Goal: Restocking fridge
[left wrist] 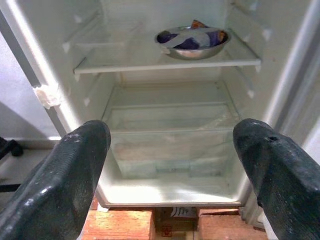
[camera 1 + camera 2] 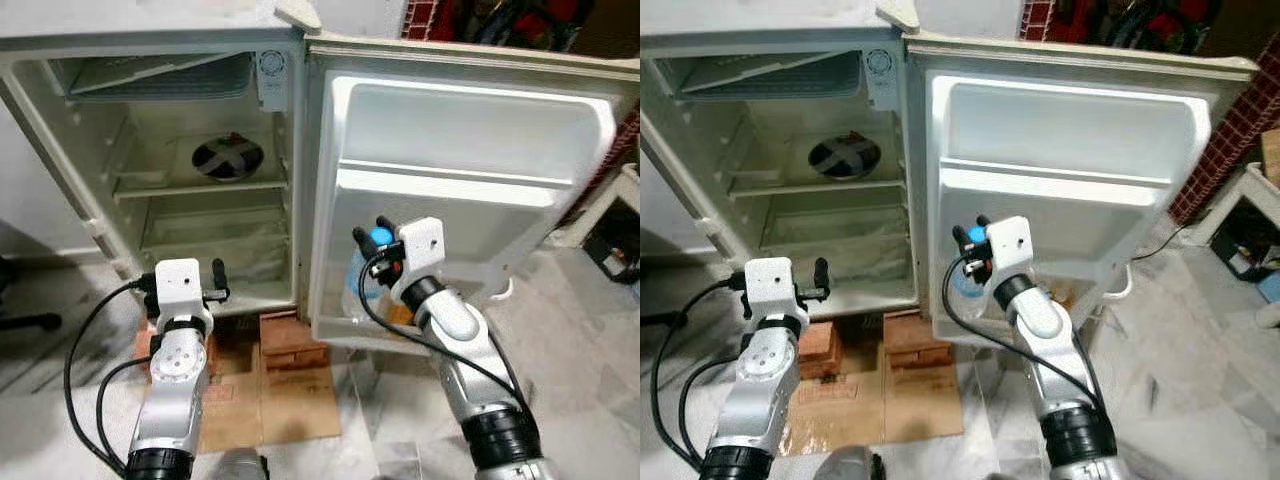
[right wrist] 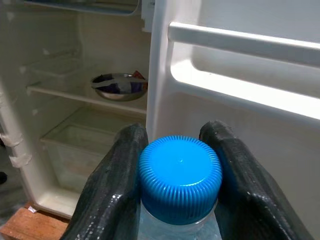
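The clear bottle (image 2: 362, 285), held at the lowest shelf of the fridge door (image 2: 470, 140) with the right gripper (image 3: 177, 170) clamped on its blue cap (image 3: 180, 177), is judged heavy, smooth-walled, best taken at that ribbed cap.

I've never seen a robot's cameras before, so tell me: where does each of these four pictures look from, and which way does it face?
Left eye view: on the head, looking down at the open fridge; both silver arms show.
Right eye view: same head, same scene from slightly aside.
Left wrist view: on the left arm, facing the fridge shelves past two spread fingers.
Right wrist view: on the right arm, looking along fingers clamping a blue-capped bottle by the door.
Shared: the metal bowl.
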`<state>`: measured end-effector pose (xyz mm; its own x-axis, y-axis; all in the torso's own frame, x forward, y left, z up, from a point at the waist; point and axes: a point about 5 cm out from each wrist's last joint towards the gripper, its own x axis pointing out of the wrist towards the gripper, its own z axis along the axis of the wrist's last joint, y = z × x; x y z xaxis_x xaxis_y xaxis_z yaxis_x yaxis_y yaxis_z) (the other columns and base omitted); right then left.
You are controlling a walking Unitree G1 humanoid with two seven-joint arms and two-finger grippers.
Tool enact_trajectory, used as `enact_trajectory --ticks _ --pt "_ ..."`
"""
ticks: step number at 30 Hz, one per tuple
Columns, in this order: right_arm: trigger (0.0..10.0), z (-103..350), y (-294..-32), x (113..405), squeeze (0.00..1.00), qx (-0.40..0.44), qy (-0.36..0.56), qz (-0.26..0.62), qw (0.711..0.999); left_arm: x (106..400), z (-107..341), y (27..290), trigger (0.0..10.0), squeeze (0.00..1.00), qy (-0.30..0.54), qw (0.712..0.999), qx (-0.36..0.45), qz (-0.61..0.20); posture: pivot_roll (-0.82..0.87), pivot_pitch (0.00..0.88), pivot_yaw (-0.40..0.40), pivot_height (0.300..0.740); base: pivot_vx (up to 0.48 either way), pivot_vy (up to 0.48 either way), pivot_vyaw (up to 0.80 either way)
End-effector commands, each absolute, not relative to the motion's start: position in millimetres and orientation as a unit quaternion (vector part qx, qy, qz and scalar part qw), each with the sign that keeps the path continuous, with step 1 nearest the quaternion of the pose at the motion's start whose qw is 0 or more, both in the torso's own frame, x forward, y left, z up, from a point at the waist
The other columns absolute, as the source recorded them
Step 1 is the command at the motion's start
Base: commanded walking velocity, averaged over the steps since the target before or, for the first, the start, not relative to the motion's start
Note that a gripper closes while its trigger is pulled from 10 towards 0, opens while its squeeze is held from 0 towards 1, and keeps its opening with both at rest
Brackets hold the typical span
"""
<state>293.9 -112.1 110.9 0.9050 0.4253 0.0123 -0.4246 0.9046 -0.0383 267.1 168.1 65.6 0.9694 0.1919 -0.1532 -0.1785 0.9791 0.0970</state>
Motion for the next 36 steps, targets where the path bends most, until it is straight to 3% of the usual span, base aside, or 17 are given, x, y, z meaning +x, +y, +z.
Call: enact_trajectory --ticks 1,12,36 --pt "10.0 122.1 -111.5 294.3 0.00 -0.017 -0.035 0.221 0.974 266.5 65.7 167.0 10.0 0.00 0.083 0.991 0.043 0.093 0.02 0.035 -0.018 0.740 0.000 0.000 0.00" --pt "10.0 124.1 -113.6 295.4 0.00 -0.017 -0.039 0.220 0.975 267.8 71.6 165.3 10.0 0.00 0.060 0.994 0.032 0.088 0.02 0.036 -0.018 0.740 0.000 0.000 0.00" --pt "10.0 126.2 -111.3 292.8 0.00 -0.026 -0.050 0.240 0.969 266.3 70.5 165.3 10.0 0.00 0.060 0.994 0.032 0.087 0.01 0.031 -0.018 0.740 0.290 0.000 0.00"
